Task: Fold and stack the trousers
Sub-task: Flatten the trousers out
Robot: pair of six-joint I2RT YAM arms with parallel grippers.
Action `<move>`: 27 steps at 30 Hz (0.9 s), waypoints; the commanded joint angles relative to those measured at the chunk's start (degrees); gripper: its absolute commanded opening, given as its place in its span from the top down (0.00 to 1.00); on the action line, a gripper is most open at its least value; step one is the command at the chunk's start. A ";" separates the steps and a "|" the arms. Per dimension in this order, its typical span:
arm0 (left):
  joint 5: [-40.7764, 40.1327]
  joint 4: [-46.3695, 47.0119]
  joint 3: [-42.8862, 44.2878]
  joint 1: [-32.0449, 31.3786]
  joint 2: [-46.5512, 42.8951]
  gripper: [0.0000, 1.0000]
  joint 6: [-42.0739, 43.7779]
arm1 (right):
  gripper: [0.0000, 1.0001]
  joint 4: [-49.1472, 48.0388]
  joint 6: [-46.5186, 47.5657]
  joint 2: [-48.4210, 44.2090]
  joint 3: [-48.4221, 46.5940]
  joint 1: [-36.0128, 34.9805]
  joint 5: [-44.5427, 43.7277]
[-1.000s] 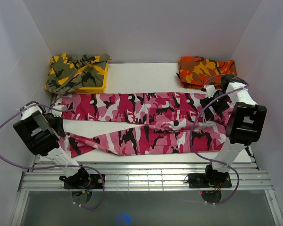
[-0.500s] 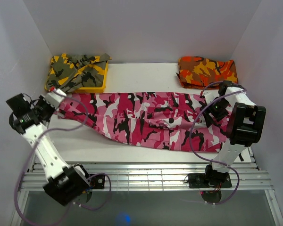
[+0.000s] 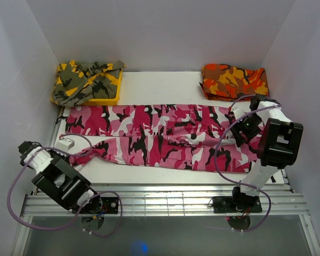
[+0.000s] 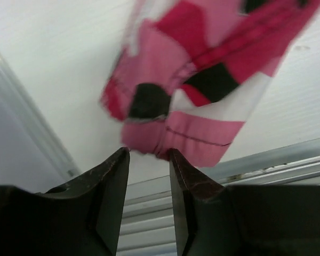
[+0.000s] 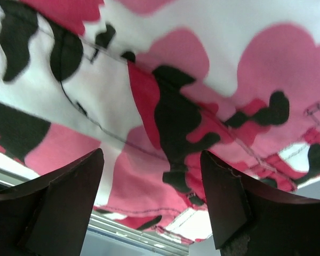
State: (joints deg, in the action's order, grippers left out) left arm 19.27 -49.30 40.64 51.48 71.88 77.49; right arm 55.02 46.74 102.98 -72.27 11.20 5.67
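The trousers (image 3: 160, 136), in pink, white and black camouflage, lie lengthwise across the white table, one leg lying partly over the other. My left gripper (image 3: 74, 149) is at the near left, by the hem of the near leg. In the left wrist view its jaws (image 4: 148, 151) stand apart with nothing between them, and the hem (image 4: 202, 64) lies just beyond the tips. My right gripper (image 3: 244, 128) hovers over the waist end at the right. Its jaws (image 5: 152, 153) are wide open above the cloth (image 5: 192, 69).
A yellow tray (image 3: 109, 100) at the back left holds a yellow-olive camouflage garment (image 3: 85, 80). An orange-red camouflage garment (image 3: 232, 80) lies folded at the back right. A slatted metal rail (image 3: 165, 200) runs along the near edge. White walls close in the sides.
My left gripper carried the near leg's end up towards the back left, came back down to the near left and opened, letting go. The near leg now lies closer to the far one. The right gripper barely moved.
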 commanded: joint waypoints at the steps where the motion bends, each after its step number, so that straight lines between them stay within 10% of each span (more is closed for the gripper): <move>1: 4.36 -1.74 12.06 5.46 3.87 0.52 -3.31 | 0.22 1.83 4.57 -4.88 1.08 2.50 -0.66; 8: 14.92 -19.16 30.37 8.46 12.41 0.51 0.55 | 0.43 8.15 12.93 -8.84 1.77 8.22 2.24; 22: 3.42 -2.57 7.27 -7.88 6.34 0.47 -13.85 | 0.43 -0.08 11.54 -5.43 16.89 7.96 -2.32; 27: 1.65 2.10 9.97 -9.82 10.99 0.79 -21.59 | 0.43 -4.92 8.46 -1.12 18.57 8.05 -5.31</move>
State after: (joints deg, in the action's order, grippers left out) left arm 22.52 -52.80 47.48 41.74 81.45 61.52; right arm 57.28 55.51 97.12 -56.75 18.81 3.38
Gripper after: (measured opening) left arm 0.303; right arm 0.568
